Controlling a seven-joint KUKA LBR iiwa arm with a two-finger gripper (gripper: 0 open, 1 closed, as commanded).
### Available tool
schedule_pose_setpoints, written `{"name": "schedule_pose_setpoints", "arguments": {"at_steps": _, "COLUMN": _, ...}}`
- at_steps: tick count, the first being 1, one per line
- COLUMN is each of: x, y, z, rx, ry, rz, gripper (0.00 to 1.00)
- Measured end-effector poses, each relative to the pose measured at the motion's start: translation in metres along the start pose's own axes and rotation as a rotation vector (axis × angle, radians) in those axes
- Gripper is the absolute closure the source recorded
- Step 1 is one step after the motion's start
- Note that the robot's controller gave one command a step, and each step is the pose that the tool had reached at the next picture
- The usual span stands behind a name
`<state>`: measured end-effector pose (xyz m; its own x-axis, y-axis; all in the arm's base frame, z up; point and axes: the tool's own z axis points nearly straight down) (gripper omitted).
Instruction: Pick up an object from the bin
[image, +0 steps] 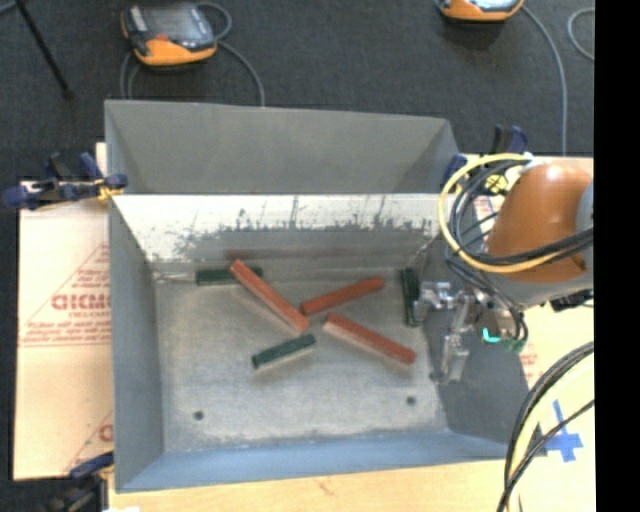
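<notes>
My gripper (452, 338) hangs at the bin's right wall, just right of the sticks and with nothing seen in it. Near it lies a red-brown stick (368, 339), flat on the floor and slanting down to the right, its end a short way from the gripper. A small dark green piece (410, 297) stands against the right wall just left of the gripper's upper part. A second red-brown stick (343, 296) lies a little farther left, slanting up to the right.
A third red-brown stick (268, 294) slants from the back left to the middle, where it meets the other two. A green stick (284, 352) lies below it, and another green one (215, 276) along the back wall. The arm's orange cover and cables overhang the right rim.
</notes>
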<state>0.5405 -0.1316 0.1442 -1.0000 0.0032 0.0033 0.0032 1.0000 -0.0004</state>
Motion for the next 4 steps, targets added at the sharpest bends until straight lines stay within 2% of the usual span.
{"name": "schedule_pose_setpoints", "arguments": {"at_steps": 1, "x": -0.002, "y": 0.0, "z": -0.004, "rx": 0.002, "ry": -0.008, "rz": -0.004, "gripper": 0.0}}
{"name": "schedule_pose_setpoints", "arguments": {"at_steps": 2, "x": -0.04, "y": 0.031, "z": 0.04, "rx": 0.002, "ry": -0.016, "rz": 0.061, "gripper": 0.0}}
{"name": "schedule_pose_setpoints", "arguments": {"at_steps": 3, "x": -0.005, "y": 0.004, "z": 0.073, "rx": 0.002, "ry": -0.007, "rz": 0.146, "gripper": 1.0}}
{"name": "schedule_pose_setpoints", "arguments": {"at_steps": 4, "x": -0.005, "y": 0.004, "z": 0.073, "rx": 0.002, "ry": -0.007, "rz": 0.146, "gripper": 1.0}}
